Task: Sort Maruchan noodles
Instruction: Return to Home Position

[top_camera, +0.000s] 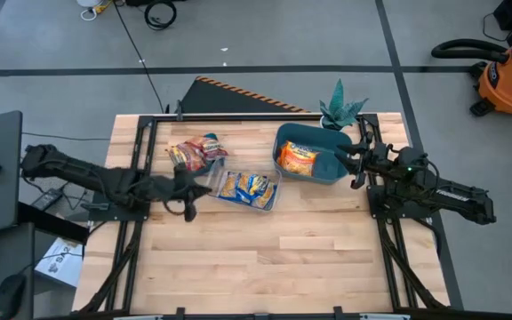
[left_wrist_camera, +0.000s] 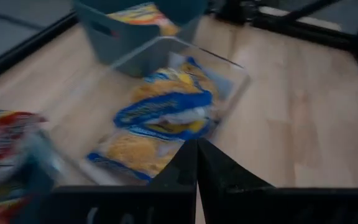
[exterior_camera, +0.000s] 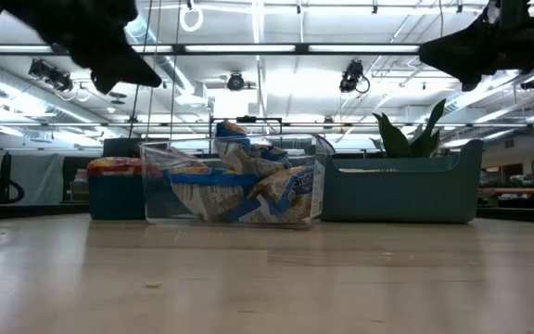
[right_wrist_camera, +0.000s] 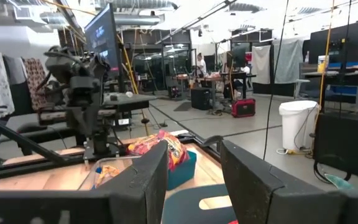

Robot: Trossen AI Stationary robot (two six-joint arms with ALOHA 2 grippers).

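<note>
Light wooden plank counter (top_camera: 265,258) carries everything. Dark left arm (top_camera: 87,173) reaches in from the left edge. Dark right arm (top_camera: 434,191) lies along the right edge.

Large teal plastic bin (top_camera: 309,129) sits far right on the counter. Clear rectangular plastic tray (top_camera: 276,182) sits just beside the bin's left end, toward the centre; can't tell if they touch. Small teal plastic bin (exterior_camera: 109,199) sits left of the tray, right up against it. Small spiky-leaved plant (top_camera: 340,111) stands at the far edge, behind the large bin.

Orange shiny noodle packets (top_camera: 297,158) lie in the left half of the large bin. Blue-and-yellow noodle packets (top_camera: 247,187) are piled loosely in the clear tray. Red-and-yellow noodle packets (top_camera: 198,153) are heaped in the small bin, rising above its rim.

Left gripper (top_camera: 201,189) hangs above the counter just beside the tray's left end, fingers pressed together, holding nothing. Right gripper (top_camera: 343,164) hangs over the right end of the large bin, fingers spread with a clear gap, empty.
</note>
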